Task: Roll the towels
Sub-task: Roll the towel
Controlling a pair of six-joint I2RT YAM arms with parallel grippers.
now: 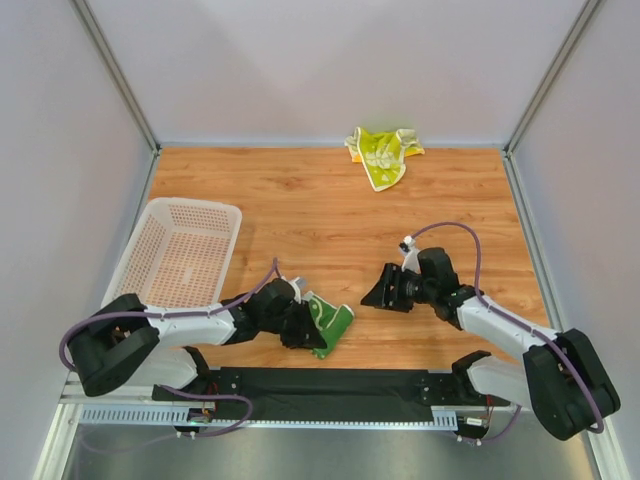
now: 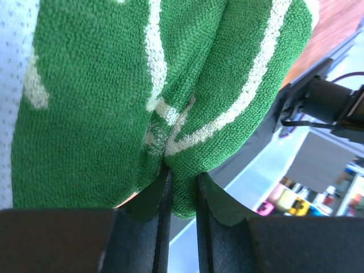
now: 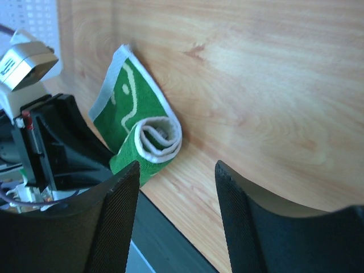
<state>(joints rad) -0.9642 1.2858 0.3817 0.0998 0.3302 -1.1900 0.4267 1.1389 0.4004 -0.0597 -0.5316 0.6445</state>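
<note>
Presently, the partly rolled dark green towel (image 1: 333, 322) is pinched by the left end effector (image 1: 303, 335) near the front edge of the worktop (image 1: 330, 210); the right end effector (image 1: 380, 292) is spread open, empty; the yellow towel (image 1: 382, 155) is seen crumpled at the far edge.

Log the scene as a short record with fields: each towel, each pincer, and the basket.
green towel: near edge of the table, partly rolled, one end coiled
yellow-lime towel: crumpled at the far edge, not rolled
left pincer: shut on a fold of the green towel
right pincer: open, empty, apart from the green towel
white perforated basket: on the left side, nothing visible inside
</note>
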